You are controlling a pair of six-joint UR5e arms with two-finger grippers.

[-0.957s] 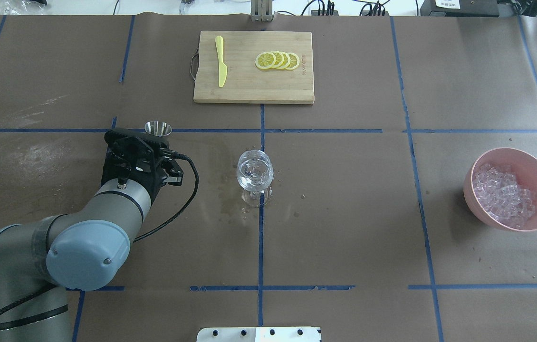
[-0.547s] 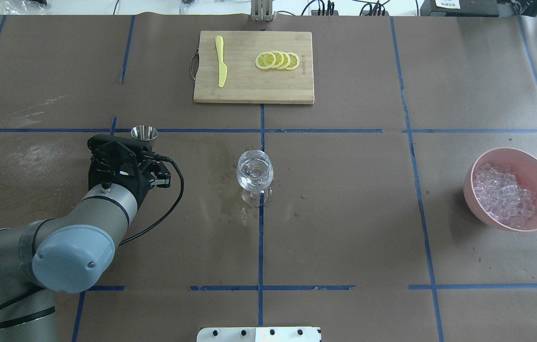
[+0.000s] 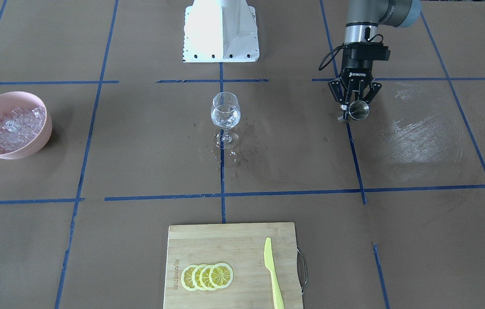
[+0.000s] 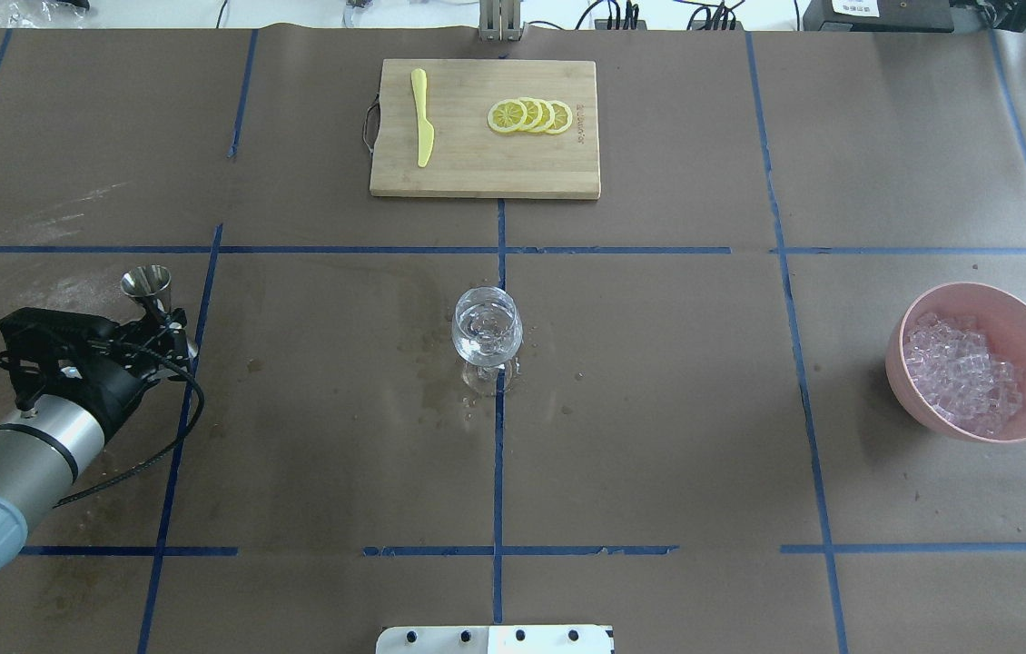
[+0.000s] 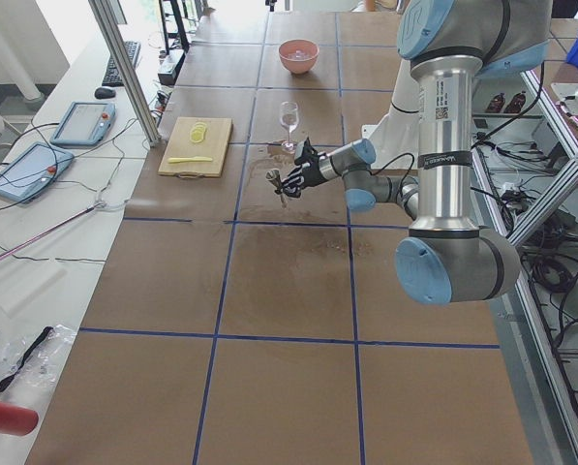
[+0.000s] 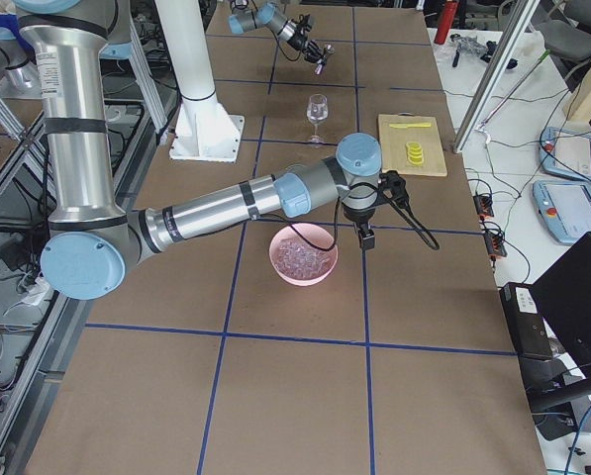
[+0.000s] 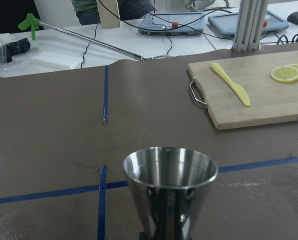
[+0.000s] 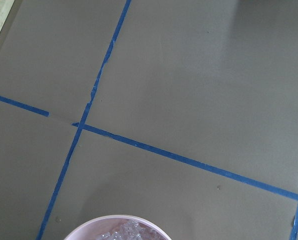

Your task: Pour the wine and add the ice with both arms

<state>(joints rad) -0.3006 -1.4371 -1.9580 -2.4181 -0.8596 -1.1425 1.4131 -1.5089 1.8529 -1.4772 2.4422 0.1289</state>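
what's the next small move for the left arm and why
Probably lower the metal cup onto the table and let go: the left gripper holds it well off to the side of the glass, which already seems to hold liquid.

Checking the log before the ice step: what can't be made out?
- What the jigger holds: left wrist view sees it at a slant, not down to the bottom.
- Most of the ice and bowl: cut by right wrist view's bottom edge.

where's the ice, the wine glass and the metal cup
ice point(image 4: 962, 375), overhead exterior, heap's middle
wine glass point(image 4: 487, 326), overhead exterior, its bowl
metal cup point(image 3: 359, 110), exterior front-facing, its mouth
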